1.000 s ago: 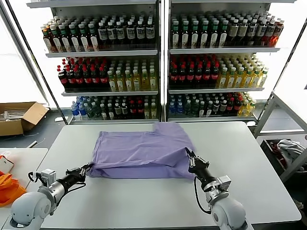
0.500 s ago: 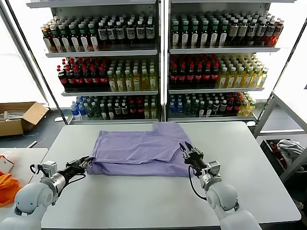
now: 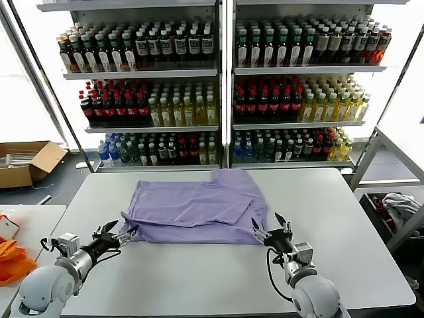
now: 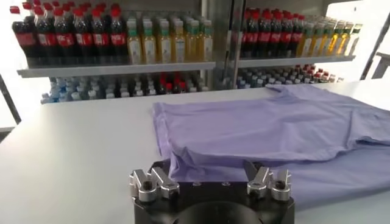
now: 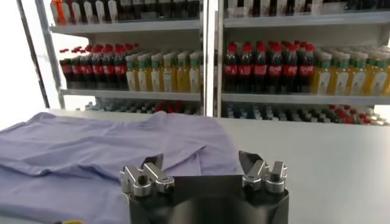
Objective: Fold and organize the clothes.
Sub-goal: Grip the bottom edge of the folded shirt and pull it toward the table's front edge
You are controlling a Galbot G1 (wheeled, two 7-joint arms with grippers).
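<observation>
Head view: folded purple T-shirt [image 3: 199, 205] is laid mid-tabletop [image 3: 344, 218]. Left claw [image 3: 119, 234] is spread at its near-left corner, right claw [image 3: 270, 228] spread at the near-right edge. Bare tabletop is seen nearer. Wrist views: both claws are spread just off the shirt's near edge.

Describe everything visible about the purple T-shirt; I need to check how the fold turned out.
The T-shirt is light purple, soft and thin-looking, with shallow wrinkles. It lies flat near the middle of the white table, folded over itself into a rough rectangle, with one sleeve sticking out toward the shelves. No print shows on the exposed side. Its near edge is layered and uneven. The left gripper and right gripper sit open at its near corners, holding nothing.
</observation>
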